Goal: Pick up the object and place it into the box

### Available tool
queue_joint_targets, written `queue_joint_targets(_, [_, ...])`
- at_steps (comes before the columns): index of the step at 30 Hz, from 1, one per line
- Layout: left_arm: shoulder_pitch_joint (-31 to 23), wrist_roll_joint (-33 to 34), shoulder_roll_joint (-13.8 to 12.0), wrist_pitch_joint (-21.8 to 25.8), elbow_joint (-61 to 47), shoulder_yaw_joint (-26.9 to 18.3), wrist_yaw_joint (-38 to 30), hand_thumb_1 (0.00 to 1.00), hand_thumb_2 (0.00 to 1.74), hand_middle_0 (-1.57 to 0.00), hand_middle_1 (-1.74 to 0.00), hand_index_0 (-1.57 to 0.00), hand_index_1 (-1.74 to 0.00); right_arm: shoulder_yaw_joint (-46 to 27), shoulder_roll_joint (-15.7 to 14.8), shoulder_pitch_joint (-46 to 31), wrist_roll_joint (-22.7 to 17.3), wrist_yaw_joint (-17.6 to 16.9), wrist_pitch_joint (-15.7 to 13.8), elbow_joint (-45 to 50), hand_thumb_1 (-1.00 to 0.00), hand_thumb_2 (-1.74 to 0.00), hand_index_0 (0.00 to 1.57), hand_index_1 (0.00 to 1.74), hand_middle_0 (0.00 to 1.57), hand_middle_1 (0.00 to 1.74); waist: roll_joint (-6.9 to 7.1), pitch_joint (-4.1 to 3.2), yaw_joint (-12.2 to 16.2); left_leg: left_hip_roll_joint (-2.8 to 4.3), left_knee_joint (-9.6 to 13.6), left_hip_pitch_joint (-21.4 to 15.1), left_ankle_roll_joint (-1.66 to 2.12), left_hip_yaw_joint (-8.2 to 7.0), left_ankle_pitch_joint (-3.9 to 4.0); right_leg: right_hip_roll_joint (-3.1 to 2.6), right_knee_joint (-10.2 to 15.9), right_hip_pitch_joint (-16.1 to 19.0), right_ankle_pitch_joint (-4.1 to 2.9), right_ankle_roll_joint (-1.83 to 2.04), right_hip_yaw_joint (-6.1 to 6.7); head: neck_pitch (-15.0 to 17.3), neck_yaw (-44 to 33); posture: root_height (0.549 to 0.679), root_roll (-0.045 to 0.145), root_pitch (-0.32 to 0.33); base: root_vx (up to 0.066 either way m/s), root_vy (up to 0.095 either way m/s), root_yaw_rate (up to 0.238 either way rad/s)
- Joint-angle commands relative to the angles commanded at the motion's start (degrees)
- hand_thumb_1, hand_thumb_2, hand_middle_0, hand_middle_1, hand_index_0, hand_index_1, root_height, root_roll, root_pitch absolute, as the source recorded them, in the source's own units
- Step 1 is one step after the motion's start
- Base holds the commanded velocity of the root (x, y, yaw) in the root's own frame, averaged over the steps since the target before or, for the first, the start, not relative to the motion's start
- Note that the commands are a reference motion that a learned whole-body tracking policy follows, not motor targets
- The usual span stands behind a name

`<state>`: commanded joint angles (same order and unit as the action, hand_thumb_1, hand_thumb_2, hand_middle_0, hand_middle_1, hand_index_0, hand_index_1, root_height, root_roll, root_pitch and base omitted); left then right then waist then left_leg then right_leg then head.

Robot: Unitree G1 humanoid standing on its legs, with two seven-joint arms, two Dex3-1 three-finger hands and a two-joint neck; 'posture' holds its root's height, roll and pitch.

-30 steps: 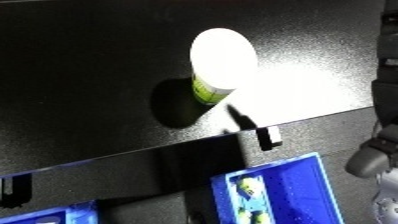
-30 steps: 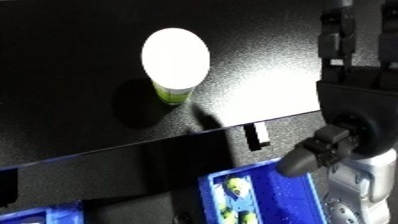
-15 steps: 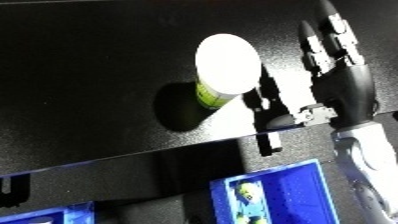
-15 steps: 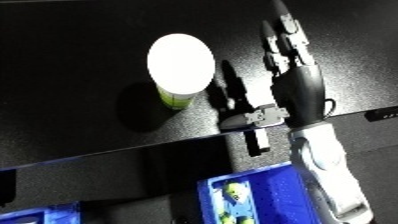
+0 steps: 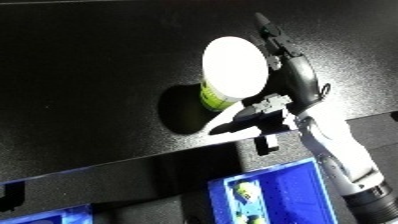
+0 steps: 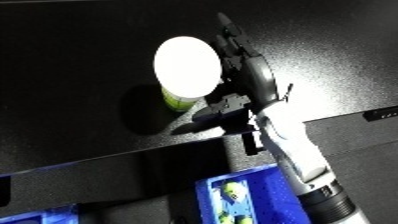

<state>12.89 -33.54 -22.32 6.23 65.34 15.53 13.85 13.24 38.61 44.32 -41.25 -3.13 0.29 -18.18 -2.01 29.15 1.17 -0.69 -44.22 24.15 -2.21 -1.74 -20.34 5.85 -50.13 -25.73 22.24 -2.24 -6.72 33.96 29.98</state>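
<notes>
Cup [image 5: 233, 70] with a white lid and green label stands upright on the black worktop [image 5: 89, 75], pretty much in the middle of it. Right hand [image 5: 289, 75] sits right beside the cup on its right side, fingers [image 6: 233, 42] stretched out straight along the lid edge, thumb [image 5: 233, 124] poking out below the cup's base, so it's spread wide and not wrapped around anything. Can't tell if it actually touches. Blue bin [image 5: 275, 197] sits below the worktop's front edge, with some yellow-green stuff inside.
</notes>
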Motion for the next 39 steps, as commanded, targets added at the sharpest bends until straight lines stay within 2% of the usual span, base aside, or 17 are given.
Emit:
queue_joint_targets(1, [0.01, 0.06, 0.05, -0.10, -0.01, 0.05, 0.06, 0.00, 0.00, 0.00, 0.00, 0.00, 0.00, 0.36, -0.26, 0.35, 0.13, 0.29, 0.19, 0.10, 0.00, 0.00, 0.00, 0.00, 0.00, 0.00, -0.04, -0.05, -0.05, -0.03, -0.03, -0.04, -0.01, 0.02, -0.04, 0.01, -0.07, 0.02, 0.07, -0.03, 0.02, 0.04, 0.20, 0.624, 0.049, -0.015, 0.039, -0.001, 0.025])
queue_joint_targets(8, [-0.30, 0.44, 0.58, -0.37, -0.43, 0.34, 0.14, 0.00, 0.00, 0.00, 0.00, 0.00, 0.00, 2.41, -2.43, 1.95, 1.35, 1.00, 1.13, 3.11, -0.35, -0.61, 0.55, 0.61, 0.55, 0.61, -0.20, -0.26, -0.31, -0.21, -0.12, -0.23, -0.03, 0.11, -0.13, -0.06, -0.58, -0.01, 0.49, -0.23, 0.31, 0.66, 1.22, 0.623, 0.052, -0.018, 0.033, 0.002, 0.021])
queue_joint_targets(19, [-0.56, 0.51, 0.96, -1.15, -0.93, 0.15, -0.47, 0.00, 0.00, 0.00, 0.00, 0.00, 0.00, 2.56, -4.27, 0.88, 1.81, 0.17, 2.34, 7.81, -0.90, -1.57, 1.41, 1.57, 1.41, 1.57, -0.23, -0.38, -0.09, -0.27, -0.43, -0.14, -0.01, 0.01, -0.30, -0.04, -1.09, -0.41, 0.68, -0.18, 0.60, 0.76, 1.24, 0.622, 0.056, -0.017, 0.012, 0.002, 0.014])
queue_joint_targets(23, [-0.99, 0.48, 1.11, -0.67, -0.72, 0.10, -0.35, 0.00, 0.00, 0.00, 0.00, 0.00, 0.00, 2.27, -4.32, 0.21, 2.06, -0.75, 2.03, 8.70, -0.90, -1.57, 1.41, 1.57, 1.41, 1.57, -0.16, -0.42, 0.11, -0.13, -0.27, -0.23, 0.04, -0.16, -0.23, -0.16, -0.89, -0.40, 0.61, -0.19, 0.65, 0.43, 1.58, 0.623, 0.056, -0.014, -0.009, -0.005, -0.023])
queue_joint_targets(27, [-1.44, 0.00, 1.13, -0.07, -0.63, -0.14, -0.16, 0.00, 0.00, 0.00, 0.00, 0.00, 0.00, 1.09, -4.02, -0.80, 2.61, -1.96, 0.54, 10.37, -0.90, -1.57, 1.41, 1.57, 1.41, 1.57, -0.13, -0.43, 0.65, 0.04, 0.07, -0.37, 0.17, -0.40, -0.20, -0.45, -0.57, -0.53, 0.43, -0.02, 0.92, -0.75, 2.38, 0.624, 0.056, -0.010, -0.027, 0.011, -0.077])
queue_joint_targets(30, [-1.85, -0.70, 1.27, 0.19, -0.61, -0.72, -0.28, 0.00, 0.00, 0.00, 0.00, 0.00, 0.00, -0.54, -3.73, -2.98, 3.83, -2.36, -2.36, 12.59, -0.90, -1.57, 1.41, 1.57, 1.41, 1.57, -0.11, -0.55, 1.45, 0.23, 0.39, -0.54, 0.22, -0.77, -0.27, -0.70, -0.14, -0.65, 0.19, 0.24, 1.26, -2.42, 3.87, 0.625, 0.056, -0.005, -0.032, 0.043, -0.145])
queue_joint_targets(34, [-2.63, -2.15, 2.11, 0.90, -0.26, -2.00, -0.48, 0.00, 0.00, 0.00, 0.00, 0.00, 0.00, -3.38, -3.34, -7.30, 8.41, -2.45, -6.67, 16.78, -0.90, -1.57, 1.41, 1.57, 1.41, 1.57, -0.18, -0.65, 3.09, 0.71, 0.49, -0.60, 0.35, -1.75, -0.52, -1.03, 0.33, -0.95, -0.07, 0.49, 1.85, -4.15, 5.24, 0.626, 0.060, 0.000, -0.028, 0.091, -0.194])
queue_joint_targets(39, [-4.00, -3.04, 3.55, 2.07, 0.11, -3.60, -0.45, 0.00, 0.00, 0.00, 0.00, 0.00, 0.00, -8.83, -2.43, -14.19, 12.11, -5.88, -12.39, 20.71, -0.90, -1.57, 1.41, 1.57, 1.41, 1.57, -0.15, -0.48, 5.39, 1.29, -0.30, -0.83, 0.28, -3.01, -1.49, -1.55, 0.38, -1.26, -0.14, 0.69, 2.70, -5.91, 4.76, 0.626, 0.064, 0.001, -0.026, 0.071, -0.157])
